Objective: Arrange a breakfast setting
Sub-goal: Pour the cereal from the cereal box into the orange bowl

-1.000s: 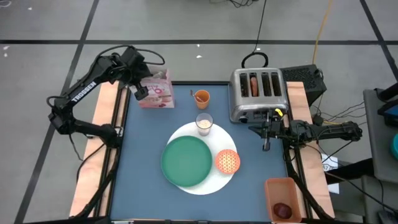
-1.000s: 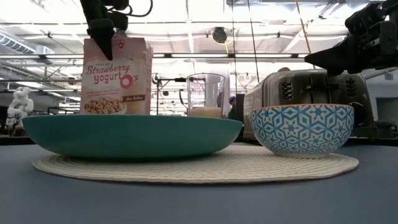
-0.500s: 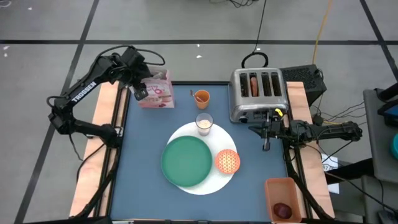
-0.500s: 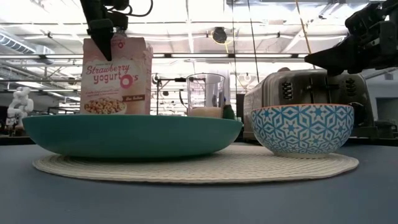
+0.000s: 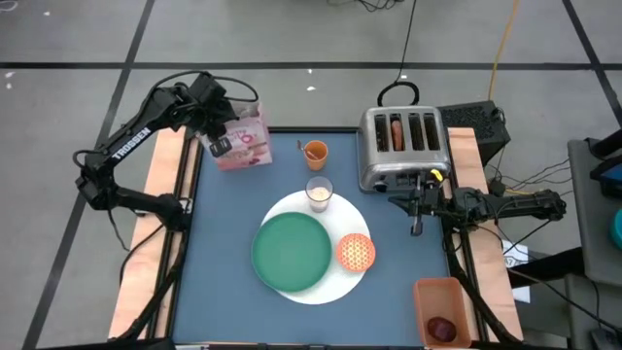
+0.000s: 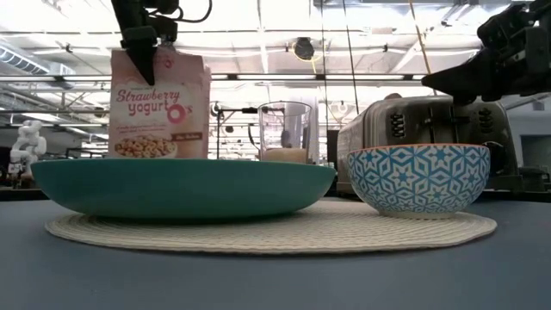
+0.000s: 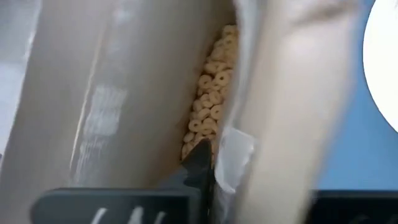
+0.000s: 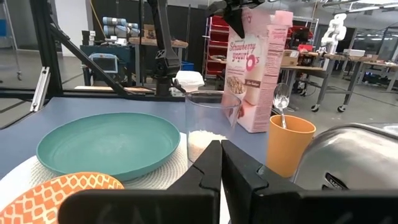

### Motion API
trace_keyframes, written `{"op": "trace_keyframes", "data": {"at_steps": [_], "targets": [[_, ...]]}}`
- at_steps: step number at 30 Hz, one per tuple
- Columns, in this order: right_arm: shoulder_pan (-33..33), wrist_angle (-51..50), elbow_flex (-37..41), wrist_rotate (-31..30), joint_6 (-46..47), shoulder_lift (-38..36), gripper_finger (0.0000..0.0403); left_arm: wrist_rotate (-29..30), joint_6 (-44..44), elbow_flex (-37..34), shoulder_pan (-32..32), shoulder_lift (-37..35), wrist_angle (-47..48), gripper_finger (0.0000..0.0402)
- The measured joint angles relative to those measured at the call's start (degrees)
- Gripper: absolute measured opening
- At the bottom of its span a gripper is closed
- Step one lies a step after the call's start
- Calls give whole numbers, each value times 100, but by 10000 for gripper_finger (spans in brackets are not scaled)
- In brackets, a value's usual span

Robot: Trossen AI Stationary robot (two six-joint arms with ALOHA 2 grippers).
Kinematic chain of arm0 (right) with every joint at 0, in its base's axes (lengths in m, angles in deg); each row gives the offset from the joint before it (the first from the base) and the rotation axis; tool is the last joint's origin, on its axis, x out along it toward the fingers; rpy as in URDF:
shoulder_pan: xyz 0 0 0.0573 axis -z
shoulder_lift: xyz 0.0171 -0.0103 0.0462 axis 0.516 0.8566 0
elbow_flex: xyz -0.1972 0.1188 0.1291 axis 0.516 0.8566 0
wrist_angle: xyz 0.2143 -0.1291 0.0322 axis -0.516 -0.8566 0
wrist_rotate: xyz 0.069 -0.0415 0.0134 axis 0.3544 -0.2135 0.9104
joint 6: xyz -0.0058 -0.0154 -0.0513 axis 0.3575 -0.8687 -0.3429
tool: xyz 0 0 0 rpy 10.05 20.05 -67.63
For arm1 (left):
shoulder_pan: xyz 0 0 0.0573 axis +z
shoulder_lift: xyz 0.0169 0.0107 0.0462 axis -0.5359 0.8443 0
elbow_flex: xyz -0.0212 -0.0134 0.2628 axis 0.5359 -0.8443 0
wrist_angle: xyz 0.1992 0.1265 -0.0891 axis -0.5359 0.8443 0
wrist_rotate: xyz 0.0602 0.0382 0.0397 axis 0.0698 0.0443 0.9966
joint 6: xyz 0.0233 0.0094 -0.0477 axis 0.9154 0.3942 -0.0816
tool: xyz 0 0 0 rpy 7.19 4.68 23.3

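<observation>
At the table's far left corner, the left gripper (image 5: 220, 146) pinches the open top of the cereal box (image 5: 245, 144), one finger inside against the cereal. Near the toaster (image 5: 402, 146), the right gripper (image 5: 416, 229) hangs closed, empty.

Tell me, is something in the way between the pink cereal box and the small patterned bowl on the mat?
Yes. The left gripper grips the pink cereal box at the far left corner. The orange cup and milk glass stand roughly between it and the bowl.
</observation>
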Motion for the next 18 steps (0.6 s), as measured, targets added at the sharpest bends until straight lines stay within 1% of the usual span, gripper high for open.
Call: {"op": "trace_keyframes", "data": {"at_steps": [3, 6, 8, 14, 18], "targets": [[0, 95, -1, -2, 4, 2, 2, 4, 0, 0, 2, 0, 0, 10], [0, 122, -29, -17, 6, 2, 3, 13, -2, 0, 2, 0, -3, 7], [-2, 127, -72, -17, 7, 2, 12, 13, -2, 0, 2, 0, -3, 6], [-1, 143, -213, -17, 7, 2, 68, 11, 43, 50, 2, 2, 26, 5], [-2, 177, -226, -17, 9, 2, 114, 11, 43, 381, 2, 5, 59, 5]]}}
